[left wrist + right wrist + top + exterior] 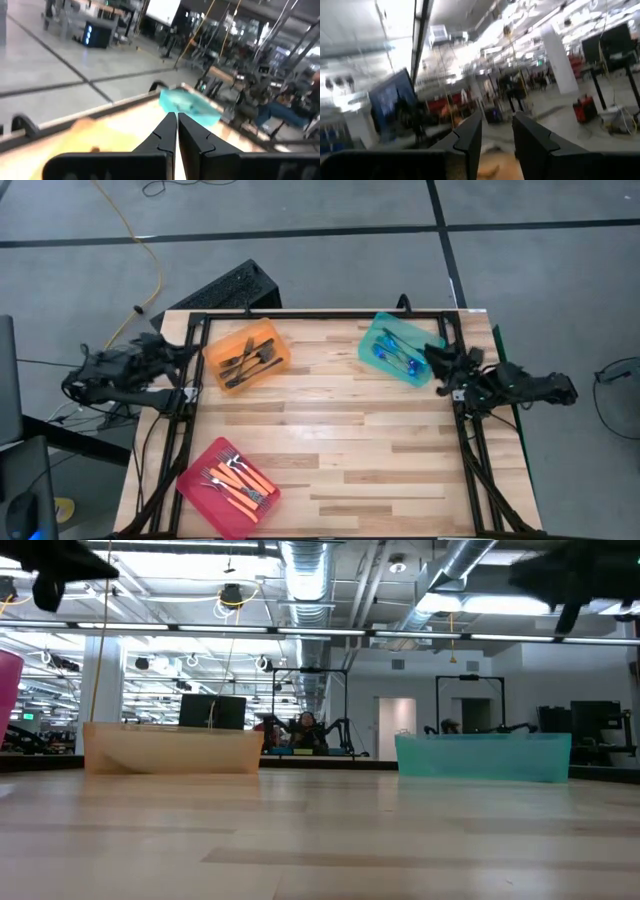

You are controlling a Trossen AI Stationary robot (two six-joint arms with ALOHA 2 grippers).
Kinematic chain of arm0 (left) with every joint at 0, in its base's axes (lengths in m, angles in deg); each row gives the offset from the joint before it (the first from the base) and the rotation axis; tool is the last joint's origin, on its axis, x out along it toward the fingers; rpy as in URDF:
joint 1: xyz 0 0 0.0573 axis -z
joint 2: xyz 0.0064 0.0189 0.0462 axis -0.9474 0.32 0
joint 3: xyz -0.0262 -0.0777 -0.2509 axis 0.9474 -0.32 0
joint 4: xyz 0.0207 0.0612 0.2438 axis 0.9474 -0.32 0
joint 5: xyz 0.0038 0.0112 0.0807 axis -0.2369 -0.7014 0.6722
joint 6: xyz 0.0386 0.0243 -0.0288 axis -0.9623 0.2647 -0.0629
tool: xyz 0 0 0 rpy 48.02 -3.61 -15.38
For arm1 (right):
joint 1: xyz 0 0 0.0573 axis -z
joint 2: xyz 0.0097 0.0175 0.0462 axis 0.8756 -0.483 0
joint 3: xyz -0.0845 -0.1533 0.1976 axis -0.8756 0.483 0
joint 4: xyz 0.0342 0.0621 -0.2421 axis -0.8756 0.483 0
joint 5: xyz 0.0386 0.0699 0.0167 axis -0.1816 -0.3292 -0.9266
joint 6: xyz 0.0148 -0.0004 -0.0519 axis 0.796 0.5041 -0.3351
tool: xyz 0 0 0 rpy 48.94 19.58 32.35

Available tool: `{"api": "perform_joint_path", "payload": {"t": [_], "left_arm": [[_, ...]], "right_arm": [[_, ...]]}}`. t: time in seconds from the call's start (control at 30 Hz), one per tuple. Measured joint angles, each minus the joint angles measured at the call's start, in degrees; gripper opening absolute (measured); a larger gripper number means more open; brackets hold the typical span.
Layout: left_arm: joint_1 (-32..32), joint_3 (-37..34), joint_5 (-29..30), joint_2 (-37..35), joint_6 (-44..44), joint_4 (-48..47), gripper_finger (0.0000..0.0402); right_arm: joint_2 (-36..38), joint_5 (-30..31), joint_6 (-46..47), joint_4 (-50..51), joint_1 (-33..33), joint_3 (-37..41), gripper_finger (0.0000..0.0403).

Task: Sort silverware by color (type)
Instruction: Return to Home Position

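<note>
Pale wood planks, their grain running crosswise, make up the surface [350,430], which is edged by a thin black metal frame [330,313]. Three shallow rectangular trays of translucent plastic sit on it, each turned at a slant.

The orange tray [215,350] is at the far left corner and holds a loose tangle of dark forks [250,362] with slim matte handles. The teal tray [368,345] is at the far right corner, and in it lie blue forks [392,355] with glossy bright handles and silver tines. The pink tray [200,465] is at the near left corner. It carries orange forks [240,485] laid roughly side by side, their metal tines pointing towards the surface's left edge. No fork lies on the bare wood between the trays.

Both arms are dark, jointed and angular, and they are folded at the sides. The left arm is off the left edge, just beside the orange tray. The left claw [176,116] has its two tapered black fingers pressed together, holding nothing. The right arm is at the right edge, with its tip near the teal tray. The right claw [497,117] has its blunt fingers slightly parted, with a gap between them, and is empty.
</note>
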Motion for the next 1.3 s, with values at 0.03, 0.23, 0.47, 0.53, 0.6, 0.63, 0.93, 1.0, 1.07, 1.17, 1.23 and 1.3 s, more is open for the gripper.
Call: {"api": "perform_joint_path", "payload": {"t": [0.03,0.23,0.47,0.53,0.6,0.63,0.93,1.0,1.07,1.17,1.23,1.3], "left_arm": [[0.0,-1.34,-0.43,0.0,0.74,-0.01,0.0],[0.0,-8.17,-6.83,0.02,1.62,2.58,0.0],[0.0,-12.94,-9.45,0.09,-5.59,13.01,0.0],[0.02,-15.02,-9.84,-0.06,-5.07,15.1,0.0],[0.0,-17.82,-11.39,0.04,-3.85,16.04,0.0],[0.0,-19.12,-11.93,0.05,-2.94,16.7,0.0],[0.0,-31.15,-23.31,-0.02,-2.92,35.8,0.0],[0.04,-33.6,-27.51,0.05,-2.54,37.46,0.0],[0.04,-35.57,-30.46,0.03,-2.73,40.44,0.0],[0.04,-35.96,-33.57,0.69,-5.48,41.49,0.0],[0.02,-35.99,-33.78,0.69,-6.71,41.5,0.0],[0.01,-35.99,-34.08,0.46,-7.89,41.5,0.0]], "right_arm": [[-0.05,-0.07,-0.06,-0.39,-0.22,1.49,0.0134],[-0.11,-0.85,-2.77,-4.33,-1.92,7.57,0.0134],[-0.17,-0.15,-2.8,1.77,-2.82,7.57,0.0134],[-0.22,-0.12,-2.38,3.47,-2.8,7.6,0.0134],[-0.22,-0.11,-1.89,3.58,-2.8,7.6,0.0134],[-0.22,-0.1,-1.82,3.57,-2.8,7.6,0.0134],[-0.22,-0.06,-1.74,4.27,-2.74,7.62,0.0134],[-0.22,0.02,-1.78,4.84,-2.73,7.62,0.0134],[-0.22,0.03,-1.74,6.71,-2.73,7.62,0.0134],[-0.22,0.05,-0.01,11.57,-2.71,7.64,0.0134],[-0.22,0.03,3.07,14.47,-2.71,7.64,0.0134],[-0.7,0.04,5.44,14.75,-2.71,7.64,0.0134]]}}
